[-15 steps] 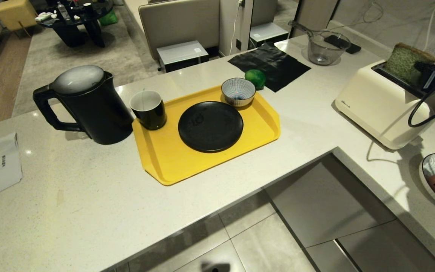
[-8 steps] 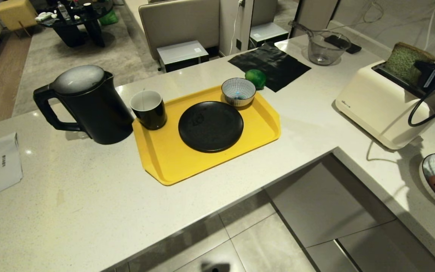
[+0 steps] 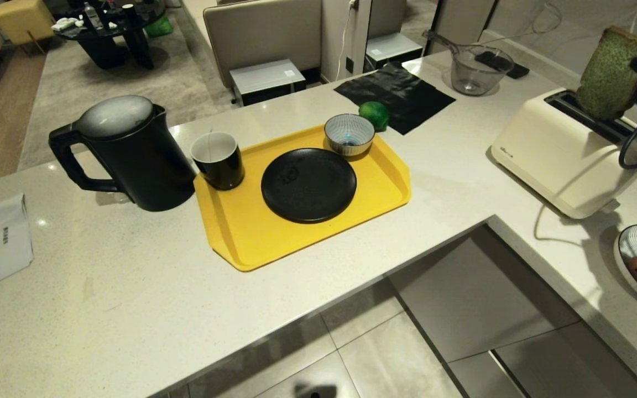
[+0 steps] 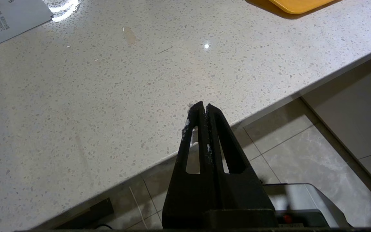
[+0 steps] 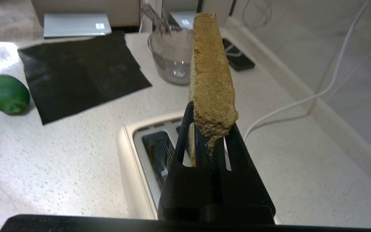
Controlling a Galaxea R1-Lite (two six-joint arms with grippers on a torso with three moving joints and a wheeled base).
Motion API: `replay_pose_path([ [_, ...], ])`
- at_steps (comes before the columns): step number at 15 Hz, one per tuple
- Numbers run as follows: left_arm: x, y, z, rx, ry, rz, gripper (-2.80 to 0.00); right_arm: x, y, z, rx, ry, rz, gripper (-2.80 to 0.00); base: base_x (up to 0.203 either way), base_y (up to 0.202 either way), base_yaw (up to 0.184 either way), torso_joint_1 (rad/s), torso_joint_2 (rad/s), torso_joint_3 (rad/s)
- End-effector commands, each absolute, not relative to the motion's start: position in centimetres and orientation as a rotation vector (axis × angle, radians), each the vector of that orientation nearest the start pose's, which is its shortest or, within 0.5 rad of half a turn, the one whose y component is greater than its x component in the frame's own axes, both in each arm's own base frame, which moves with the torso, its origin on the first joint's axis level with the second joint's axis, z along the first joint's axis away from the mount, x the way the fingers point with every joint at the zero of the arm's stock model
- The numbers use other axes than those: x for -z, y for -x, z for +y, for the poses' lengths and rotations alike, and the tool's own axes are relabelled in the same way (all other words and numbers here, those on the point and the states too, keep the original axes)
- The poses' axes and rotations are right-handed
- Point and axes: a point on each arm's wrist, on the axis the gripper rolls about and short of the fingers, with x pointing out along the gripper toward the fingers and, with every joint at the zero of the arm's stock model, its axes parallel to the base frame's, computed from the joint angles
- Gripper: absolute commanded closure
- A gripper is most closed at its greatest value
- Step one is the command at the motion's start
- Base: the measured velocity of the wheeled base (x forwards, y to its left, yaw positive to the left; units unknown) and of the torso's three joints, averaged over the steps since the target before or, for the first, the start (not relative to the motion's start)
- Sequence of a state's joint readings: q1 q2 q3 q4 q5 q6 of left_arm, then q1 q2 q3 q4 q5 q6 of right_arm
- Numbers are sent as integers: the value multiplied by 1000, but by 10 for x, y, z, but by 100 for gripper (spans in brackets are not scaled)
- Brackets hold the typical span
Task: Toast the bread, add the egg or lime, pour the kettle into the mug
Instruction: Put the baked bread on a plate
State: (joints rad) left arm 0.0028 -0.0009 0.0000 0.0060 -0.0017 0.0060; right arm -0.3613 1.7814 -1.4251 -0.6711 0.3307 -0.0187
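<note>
Upper right: right gripper pinches the bread by its edge, upright over the toaster slot; left gripper pressed together.

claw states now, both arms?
Left claw: closed, empty, parked over the counter edge.
Right claw: closed on the bread, held above the toaster.

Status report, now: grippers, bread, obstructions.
Right gripper shut on bread, held upright above toaster slot. Left gripper shut, empty, parked at counter edge. Nothing blocking the way to the plate.
</note>
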Motion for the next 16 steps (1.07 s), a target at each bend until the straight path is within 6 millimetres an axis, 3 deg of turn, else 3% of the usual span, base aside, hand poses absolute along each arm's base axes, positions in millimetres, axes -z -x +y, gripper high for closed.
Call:
replay_pose_path([
  [1, -75, 23, 0, -2, -6, 6, 0, -359, -303, -107, 31, 135, -367, 0, 0, 0, 0, 0, 0, 0],
  [6, -75, 23, 0, -2, -6, 6, 0, -393, -259, -89, 9, 107, -462, 0, 0, 0, 0, 0, 0, 0],
  [9, -75, 23, 0, -2, -6, 6, 0, -402, -235, -62, -64, 43, -421, 0, 0, 0, 0, 0, 0, 0],
  [16, -75, 23, 0, -2, -6, 6, 0, -389, -209, -5, -184, -216, -182, 0, 0, 0, 0, 0, 0, 0],
])
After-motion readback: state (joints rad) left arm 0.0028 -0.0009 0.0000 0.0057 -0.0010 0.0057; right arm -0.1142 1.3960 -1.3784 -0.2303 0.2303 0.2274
